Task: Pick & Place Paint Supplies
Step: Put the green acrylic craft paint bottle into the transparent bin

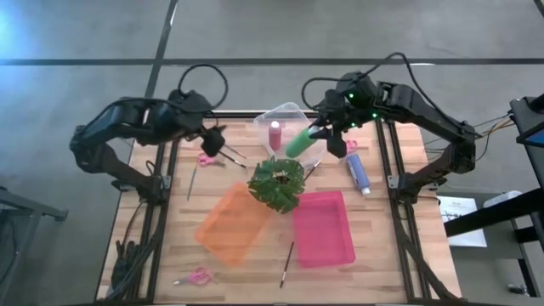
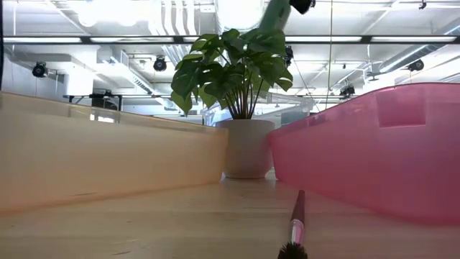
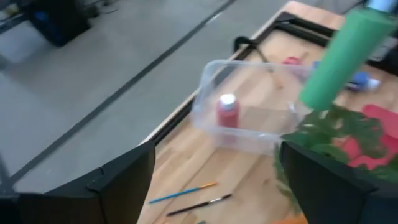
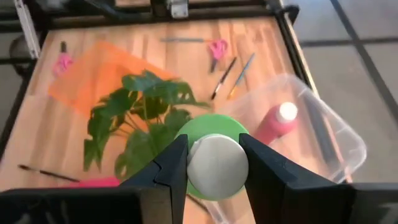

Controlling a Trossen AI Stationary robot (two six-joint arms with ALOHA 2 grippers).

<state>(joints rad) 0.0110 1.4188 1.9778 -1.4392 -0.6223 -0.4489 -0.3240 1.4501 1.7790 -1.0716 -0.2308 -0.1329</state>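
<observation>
From above, the right end effector (image 1: 321,133) is seen clamped on the green bottle (image 1: 299,142), held tilted above the worktop (image 1: 223,183) between the clear tray (image 1: 287,110) and the plant (image 1: 276,183); the left end effector (image 1: 216,141) is spread open near pink scissors (image 1: 206,159). In the left wrist view, a maroon-pink bottle (image 3: 227,111) stands inside the clear tray. In the right wrist view, both fingers (image 4: 174,163) are pressed against the green bottle's white cap (image 4: 217,163)
</observation>
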